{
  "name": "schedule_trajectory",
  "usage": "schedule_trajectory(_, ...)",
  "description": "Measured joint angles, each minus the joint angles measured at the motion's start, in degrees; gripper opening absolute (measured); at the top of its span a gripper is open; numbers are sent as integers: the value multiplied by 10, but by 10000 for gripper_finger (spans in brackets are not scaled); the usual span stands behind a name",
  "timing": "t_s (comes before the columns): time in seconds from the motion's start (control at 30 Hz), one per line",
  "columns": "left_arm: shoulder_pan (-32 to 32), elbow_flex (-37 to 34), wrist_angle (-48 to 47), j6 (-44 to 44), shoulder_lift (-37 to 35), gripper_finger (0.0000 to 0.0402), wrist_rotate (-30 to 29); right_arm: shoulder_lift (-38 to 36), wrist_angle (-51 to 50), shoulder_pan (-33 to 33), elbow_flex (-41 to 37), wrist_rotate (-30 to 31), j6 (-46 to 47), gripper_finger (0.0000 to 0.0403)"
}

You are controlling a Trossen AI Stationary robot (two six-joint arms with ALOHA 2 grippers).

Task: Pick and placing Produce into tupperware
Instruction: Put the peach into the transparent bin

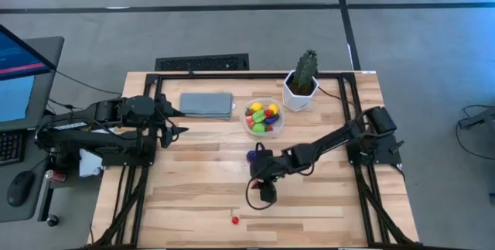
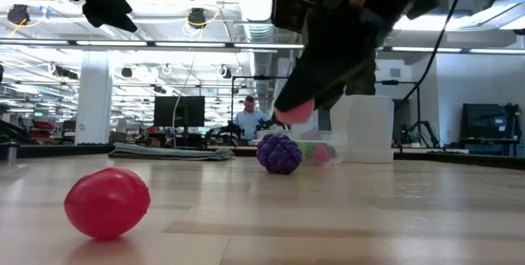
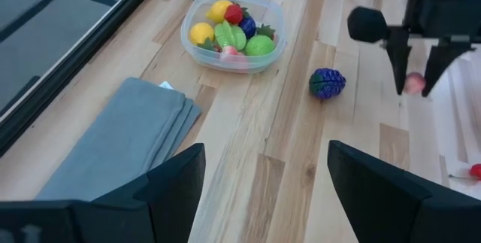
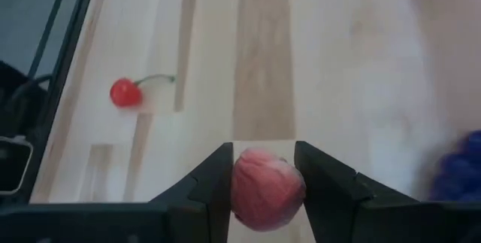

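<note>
Right gripper (image 4: pixel 263 190) clamped on a pink fruit (image 4: pixel 267 189), lifted above mid-table. Tub (image 1: pixel 264 118) of produce lying toward the far edge, beside the cactus pot (image 1: pixel 300 91); purple berry (image 1: pixel 253 157) between. Left gripper (image 1: pixel 179 121) open, idle near the folded cloth (image 1: pixel 206 104).

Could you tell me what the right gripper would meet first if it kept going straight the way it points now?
Probably bare table: the right gripper, shut on a pink piece, points down at wood. The cherry lies off to one side.
</note>
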Motion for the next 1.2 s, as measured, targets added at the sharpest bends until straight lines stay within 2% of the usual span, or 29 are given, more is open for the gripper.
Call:
schedule_trajectory(0.37,0,0,0,8,0,270,-1,-88,-106,-54,1,45,-39,157)
schedule_trajectory(0.7,0,0,0,14,0,270,-2,-145,-185,-144,2,74,-104,159)
schedule_trajectory(1.2,0,0,31,14,0,270,-3,-140,-196,-299,2,73,-179,160)
